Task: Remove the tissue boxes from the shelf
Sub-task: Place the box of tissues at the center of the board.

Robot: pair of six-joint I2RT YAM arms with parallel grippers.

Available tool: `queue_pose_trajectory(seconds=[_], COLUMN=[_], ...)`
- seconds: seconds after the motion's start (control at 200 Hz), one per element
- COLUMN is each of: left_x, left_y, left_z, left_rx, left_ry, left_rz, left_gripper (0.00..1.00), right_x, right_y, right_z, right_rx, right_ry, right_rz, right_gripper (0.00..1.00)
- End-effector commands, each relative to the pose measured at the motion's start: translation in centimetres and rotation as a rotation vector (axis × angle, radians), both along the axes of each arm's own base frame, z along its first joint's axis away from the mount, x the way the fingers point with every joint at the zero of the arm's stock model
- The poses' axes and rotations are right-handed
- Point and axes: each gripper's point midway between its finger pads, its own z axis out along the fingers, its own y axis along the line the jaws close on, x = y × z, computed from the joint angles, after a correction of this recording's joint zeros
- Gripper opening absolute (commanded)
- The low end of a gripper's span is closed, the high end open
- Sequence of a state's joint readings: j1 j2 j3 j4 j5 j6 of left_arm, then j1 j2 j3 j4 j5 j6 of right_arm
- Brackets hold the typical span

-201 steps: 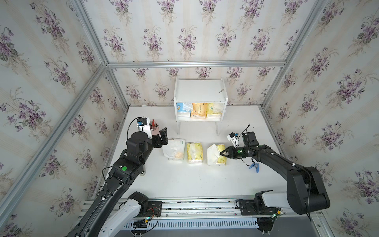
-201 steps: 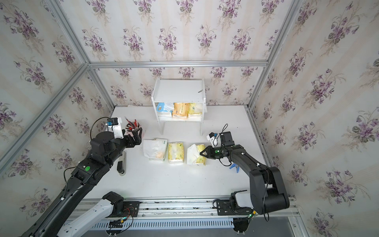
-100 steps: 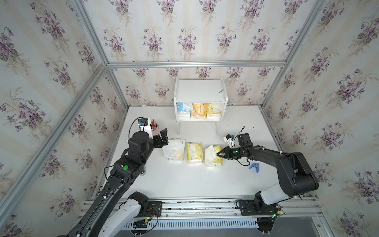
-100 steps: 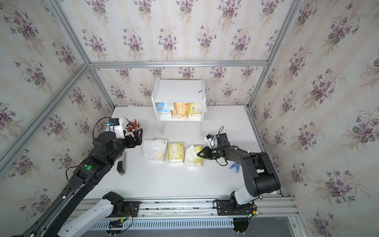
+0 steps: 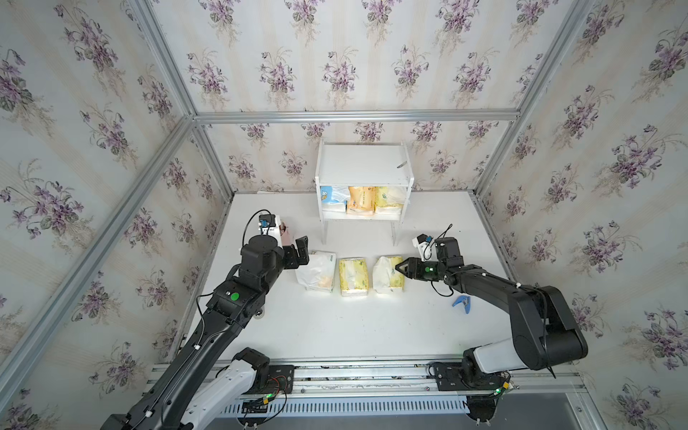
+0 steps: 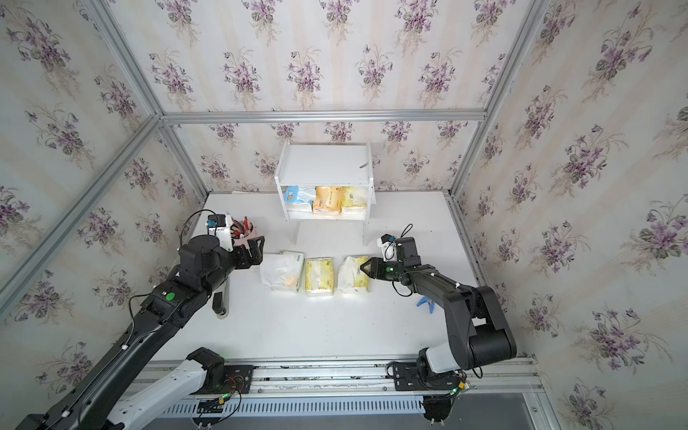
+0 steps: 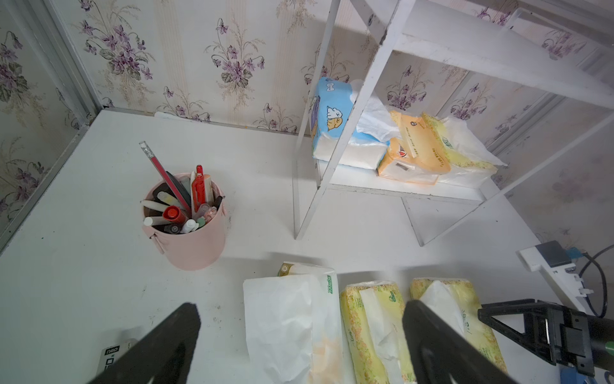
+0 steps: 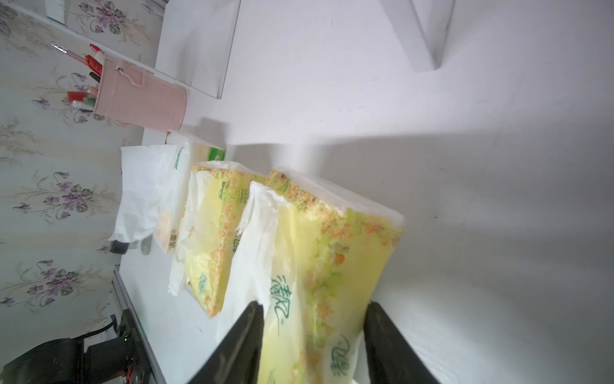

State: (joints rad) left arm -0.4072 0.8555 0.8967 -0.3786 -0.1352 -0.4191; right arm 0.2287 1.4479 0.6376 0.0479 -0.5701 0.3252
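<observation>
Three tissue packs (image 5: 353, 275) lay in a row before the shelf (image 5: 363, 163), three more inside it. The right gripper (image 5: 399, 267) straddled the end yellow pack (image 5: 389, 273), jaws parted. The left gripper (image 5: 303, 252) gaped, empty.

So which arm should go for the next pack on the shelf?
Left, probably. Left claw is wide open and empty, and the blue-and-white pack sits at its end of the shelf. Right claw straddles the yellow pack on the table.

Top views: overhead, far, both showing the whole table (image 5: 353, 327)
Left wrist: low, facing shelf (image 7: 398, 191)
Right wrist: close on yellow pack (image 8: 332, 249) (rolled sideways)
</observation>
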Motion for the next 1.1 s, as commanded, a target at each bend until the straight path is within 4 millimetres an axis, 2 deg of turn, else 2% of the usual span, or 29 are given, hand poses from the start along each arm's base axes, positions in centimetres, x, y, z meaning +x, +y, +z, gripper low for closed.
queue_pose_trajectory(seconds=[0.0, 0.125, 0.22, 0.36, 0.515, 0.67, 0.804, 0.919, 1.094], left_x=[0.1, 0.0, 0.0, 0.2, 1.2, 2.3, 2.7, 2.5, 2.5], left_y=[0.0, 0.3, 0.8, 1.5, 2.5, 2.4, 2.1, 2.4, 2.1], left_z=[0.4, 0.3, 0.1, -0.8, -3.1, -5.3, -7.2, -8.5, -9.6], left_rx=[0.003, 0.004, 0.006, 0.002, -0.01, -0.053, -0.077, -0.071, -0.086], left_ry=[-0.009, -0.006, 0.004, 0.027, 0.113, 0.197, 0.228, 0.256, 0.268], left_rz=[0.0, 0.014, 0.048, 0.095, 0.173, 0.173, 0.157, 0.167, 0.155], left_gripper=[0.99, 0.99, 0.99, 0.99, 0.99, 0.99, 0.99, 0.99, 0.99], right_x=[0.5, 1.1, 1.6, 2.0, 1.4, 0.4, 0.1, -0.3, -0.5], right_y=[-1.3, -2.5, -3.8, -5.3, -6.6, -7.4, -9.6, -10.4, -10.2], right_z=[0.3, 1.6, 3.3, 7.7, 12.8, 16.5, 18.2, 19.1, 19.0], right_rx=[-0.075, -0.136, -0.207, -0.267, -0.325, -0.389, -0.468, -0.486, -0.507], right_ry=[-0.044, -0.092, -0.16, -0.318, -0.544, -0.742, -0.868, -0.94, -0.935], right_rz=[-0.044, -0.086, -0.124, -0.172, -0.185, -0.176, -0.287, -0.333, -0.298], right_gripper=[0.55, 0.55, 0.56, 0.56, 0.58, 0.63, 0.85, 0.99, 1.0])
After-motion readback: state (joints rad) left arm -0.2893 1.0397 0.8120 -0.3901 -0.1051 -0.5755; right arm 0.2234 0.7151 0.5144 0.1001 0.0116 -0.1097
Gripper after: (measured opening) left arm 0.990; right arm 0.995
